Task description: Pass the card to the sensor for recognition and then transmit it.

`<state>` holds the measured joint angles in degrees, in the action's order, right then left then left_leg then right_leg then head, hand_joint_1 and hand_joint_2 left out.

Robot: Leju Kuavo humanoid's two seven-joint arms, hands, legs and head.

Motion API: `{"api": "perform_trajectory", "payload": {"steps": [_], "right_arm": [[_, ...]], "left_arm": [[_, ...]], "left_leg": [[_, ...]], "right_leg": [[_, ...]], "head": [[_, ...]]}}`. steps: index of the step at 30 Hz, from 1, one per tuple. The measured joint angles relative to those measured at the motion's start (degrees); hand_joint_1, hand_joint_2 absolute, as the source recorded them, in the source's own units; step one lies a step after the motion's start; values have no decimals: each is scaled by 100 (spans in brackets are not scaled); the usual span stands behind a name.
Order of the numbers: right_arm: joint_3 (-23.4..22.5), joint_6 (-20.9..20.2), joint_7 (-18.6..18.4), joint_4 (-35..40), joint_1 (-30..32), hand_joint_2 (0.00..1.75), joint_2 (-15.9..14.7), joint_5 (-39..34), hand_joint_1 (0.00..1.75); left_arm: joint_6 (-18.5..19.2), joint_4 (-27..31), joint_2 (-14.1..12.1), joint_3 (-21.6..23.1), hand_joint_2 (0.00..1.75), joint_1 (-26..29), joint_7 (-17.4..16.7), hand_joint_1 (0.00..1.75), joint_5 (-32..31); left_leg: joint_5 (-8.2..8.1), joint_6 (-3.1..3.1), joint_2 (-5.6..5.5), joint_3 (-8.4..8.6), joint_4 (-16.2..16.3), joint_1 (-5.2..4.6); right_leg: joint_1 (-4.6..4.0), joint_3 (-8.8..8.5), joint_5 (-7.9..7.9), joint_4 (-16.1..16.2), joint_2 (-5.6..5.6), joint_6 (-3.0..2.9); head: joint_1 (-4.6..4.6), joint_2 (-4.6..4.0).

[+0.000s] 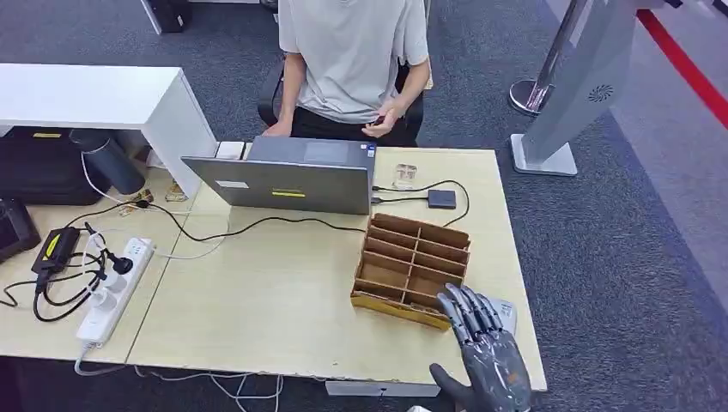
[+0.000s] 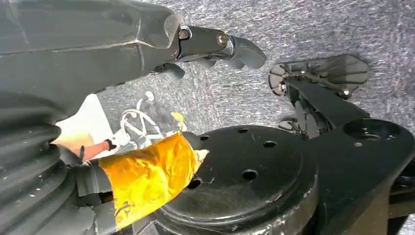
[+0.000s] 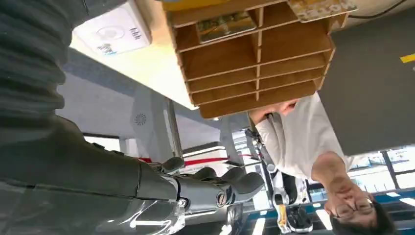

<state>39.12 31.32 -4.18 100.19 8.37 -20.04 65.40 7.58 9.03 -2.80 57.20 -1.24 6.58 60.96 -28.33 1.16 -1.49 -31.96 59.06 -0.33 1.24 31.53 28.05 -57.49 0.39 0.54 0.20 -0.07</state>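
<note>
Reach for the card, nothing yet in hand.

Nearest, the right hand (image 1: 482, 343) hovers over the counter's (image 1: 283, 292) front right corner, fingers spread and holding nothing, just beside the wooden card rack (image 1: 412, 268). Partly under its fingers lies a white pad-like device (image 3: 113, 32), probably the sensor. In the right wrist view a card (image 3: 224, 25) lies in one of the rack's end slots, untouched. The left hand (image 2: 215, 46) hangs low over the carpet, its fingers open and extended and gripping nothing. Beyond the rack sit a laptop (image 1: 288, 182) and a small black box (image 1: 441, 199) on a cable; a person (image 1: 354, 60) sits behind. I judge the task at its opening step: next, the right hand must move over the rack and pinch the card out cleanly before presenting it to the sensor.
</note>
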Motion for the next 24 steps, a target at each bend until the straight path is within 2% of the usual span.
{"api": "perform_trajectory", "payload": {"steps": [11,24], "right_arm": [[30,205,-72,-874,-391,175,717,540,0],[24,223,-87,-1141,-462,175,924,581,0]], "left_arm": [[13,0,24,9,175,-10,-100,0,-26],[13,0,24,11,175,-10,-103,0,-26]], "left_leg": [[0,0,-1,-1,0,0],[0,0,-1,-1,0,0]], "right_leg": [[0,1,0,-1,0,0],[0,1,0,-1,-1,0]], "head": [[2,0],[2,0]]}}
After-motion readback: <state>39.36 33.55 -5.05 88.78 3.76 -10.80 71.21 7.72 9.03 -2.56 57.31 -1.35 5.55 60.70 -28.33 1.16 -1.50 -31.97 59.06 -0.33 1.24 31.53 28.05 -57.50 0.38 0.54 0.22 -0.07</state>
